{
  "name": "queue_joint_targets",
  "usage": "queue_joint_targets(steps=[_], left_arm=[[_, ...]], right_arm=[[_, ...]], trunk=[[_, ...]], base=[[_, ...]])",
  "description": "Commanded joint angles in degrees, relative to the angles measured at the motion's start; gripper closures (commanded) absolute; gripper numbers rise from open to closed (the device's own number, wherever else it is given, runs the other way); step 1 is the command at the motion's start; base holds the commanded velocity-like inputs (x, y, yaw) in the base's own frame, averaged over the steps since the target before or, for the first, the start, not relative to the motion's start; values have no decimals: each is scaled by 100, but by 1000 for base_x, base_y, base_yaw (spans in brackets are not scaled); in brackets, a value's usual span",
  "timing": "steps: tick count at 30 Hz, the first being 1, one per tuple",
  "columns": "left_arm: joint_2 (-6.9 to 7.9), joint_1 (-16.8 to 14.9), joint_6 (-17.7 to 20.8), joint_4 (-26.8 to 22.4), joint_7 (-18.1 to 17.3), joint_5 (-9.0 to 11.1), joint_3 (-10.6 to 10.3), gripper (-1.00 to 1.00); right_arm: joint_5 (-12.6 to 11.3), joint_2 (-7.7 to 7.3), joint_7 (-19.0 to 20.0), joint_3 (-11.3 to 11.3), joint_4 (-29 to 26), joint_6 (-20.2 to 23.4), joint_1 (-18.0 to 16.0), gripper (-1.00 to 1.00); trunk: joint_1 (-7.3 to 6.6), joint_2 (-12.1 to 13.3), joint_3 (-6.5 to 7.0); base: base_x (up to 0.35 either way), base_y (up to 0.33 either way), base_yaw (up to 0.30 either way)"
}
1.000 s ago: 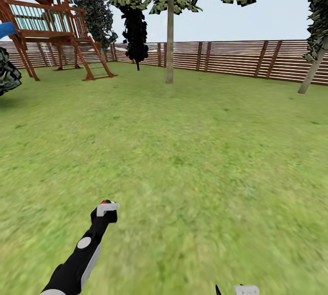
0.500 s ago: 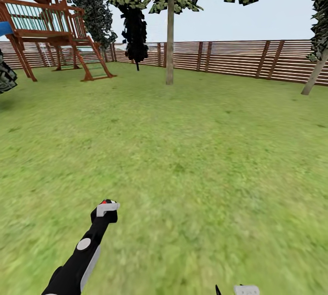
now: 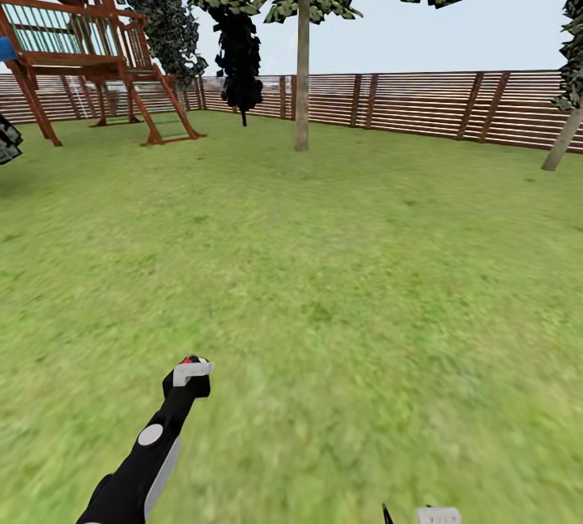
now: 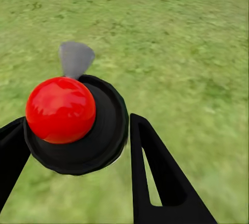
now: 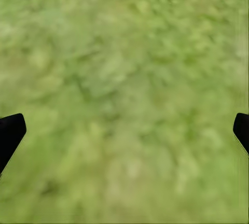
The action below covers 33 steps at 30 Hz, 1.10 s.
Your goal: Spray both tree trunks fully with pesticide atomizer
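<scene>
Head view. We look across the garden lawn. Our left arm reaches forward over the grass, and the left claw at its tip carries the pesticide atomizer, of which we see a small red part just above the claw's pale end. Far ahead of this claw, slightly to its right, a slim pale-trunked tree stands before the brown slatted fence; a dark, thin tree stands to the left of it. Further left of the claw, at the far side of the lawn, is a red-brown wooden play structure with a ladder. A leaning trunk rises far to the right. At the lower edge of the frame we see a pale tip of the right claw.

Left wrist view. The left claw is closed around the pesticide atomizer: a round black body topped by a glossy red ball sits between the two black fingers, with one finger against each side. A small grey nozzle-like piece projects from the body's far side, pointing away from the claw. Beyond the claw lies grass.

Right wrist view. The right claw is spread wide, its two black fingertips at opposite edges of the frame, with nothing between them. Blurred green grass lies beyond it.
</scene>
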Motion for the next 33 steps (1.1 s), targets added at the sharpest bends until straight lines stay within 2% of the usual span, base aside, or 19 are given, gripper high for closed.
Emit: queue_joint_targets(steps=[1, 33], left_arm=[[0, -1, -3, 4, -1, 0, 0, 100], [0, 15, -34, -95, -6, -1, 0, 100]], right_arm=[[0, 0, 0, 0, 0, 1, 0, -100], [0, 0, 0, 0, 0, 0, 0, -100]], trunk=[[0, 0, 0], [0, 0, 0]], base=[[339, 0, 0], [340, 0, 0]])
